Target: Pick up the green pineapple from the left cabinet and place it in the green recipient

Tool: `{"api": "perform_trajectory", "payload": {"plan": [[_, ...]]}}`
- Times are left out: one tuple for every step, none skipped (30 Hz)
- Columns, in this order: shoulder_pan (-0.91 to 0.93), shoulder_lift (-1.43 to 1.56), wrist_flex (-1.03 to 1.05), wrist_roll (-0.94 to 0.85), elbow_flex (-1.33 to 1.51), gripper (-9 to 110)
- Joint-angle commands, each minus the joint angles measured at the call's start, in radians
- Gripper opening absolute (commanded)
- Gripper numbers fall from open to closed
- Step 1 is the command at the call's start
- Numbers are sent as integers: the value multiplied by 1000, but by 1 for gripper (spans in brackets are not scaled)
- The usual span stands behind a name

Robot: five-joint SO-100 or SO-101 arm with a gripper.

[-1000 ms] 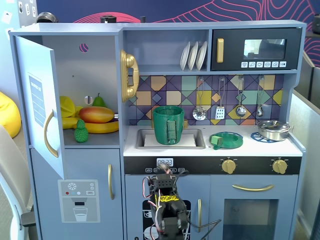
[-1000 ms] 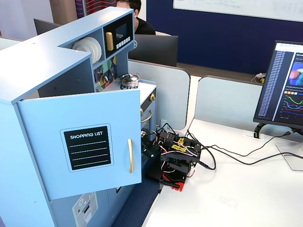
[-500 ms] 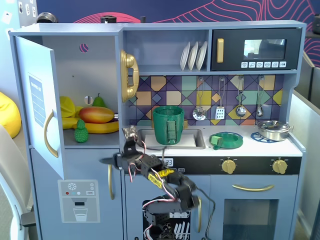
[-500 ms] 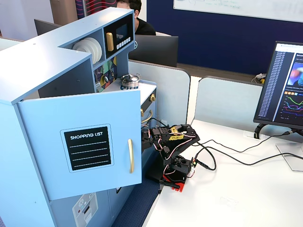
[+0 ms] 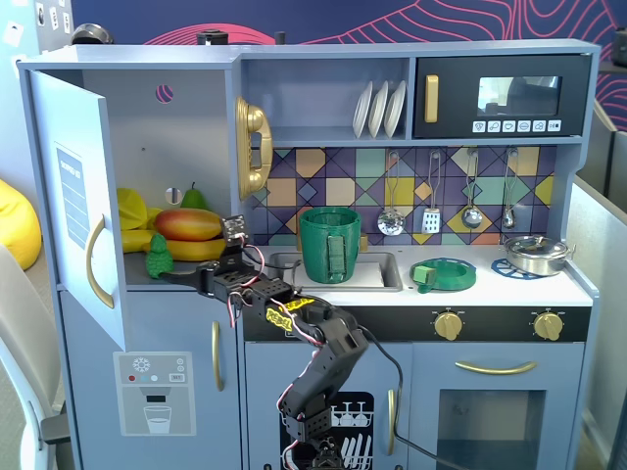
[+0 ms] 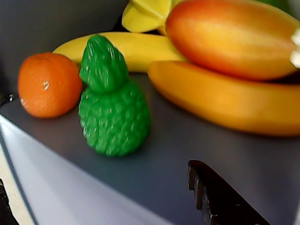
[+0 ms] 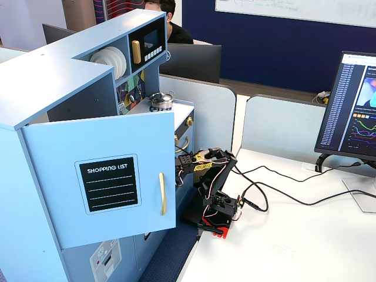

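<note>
Nearest in the wrist view, one dark gripper finger [image 6: 220, 199] low over the grey shelf, holding nothing, spread not judgeable; just beyond, the green pineapple [image 6: 112, 105] upright, beside an orange [image 6: 49, 84], bananas [image 6: 229, 101] and a mango [image 6: 229, 37] behind. Seen front-on in a fixed view: gripper [image 5: 181, 276] at the shelf edge of the left cabinet [image 5: 69, 186], door open; further right, the green recipient [image 5: 329, 245] in the sink. Side-on in a fixed view, the arm [image 7: 208, 176] and door label.
</note>
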Motion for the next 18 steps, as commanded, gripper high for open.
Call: {"api": "perform_trajectory", "payload": {"plan": [[-18, -81, -74, -35, -130, 47], [-23, -100, -75, -43, -147, 47], [-29, -118, -75, -48, -163, 47], [-32, -138, -77, -54, -178, 47], [-34, -158, -81, -61, -189, 47], [-35, -178, -91, -66, -198, 47], [-35, -195, -92, -75, -210, 47], [-34, -212, -92, -86, -224, 47], [-34, -229, -92, -91, -239, 47], [-35, -247, -92, -94, -259, 47], [-38, -265, -92, -98, -279, 47], [-38, -284, -92, -106, -301, 47], [-38, -305, -94, -112, -324, 47], [-37, -327, -95, -117, -345, 46], [-35, -348, -97, -118, -370, 46], [-32, -371, -95, -118, -394, 46], [-32, -393, -95, -120, -417, 46], [-31, -413, -101, -123, -439, 46]]}}
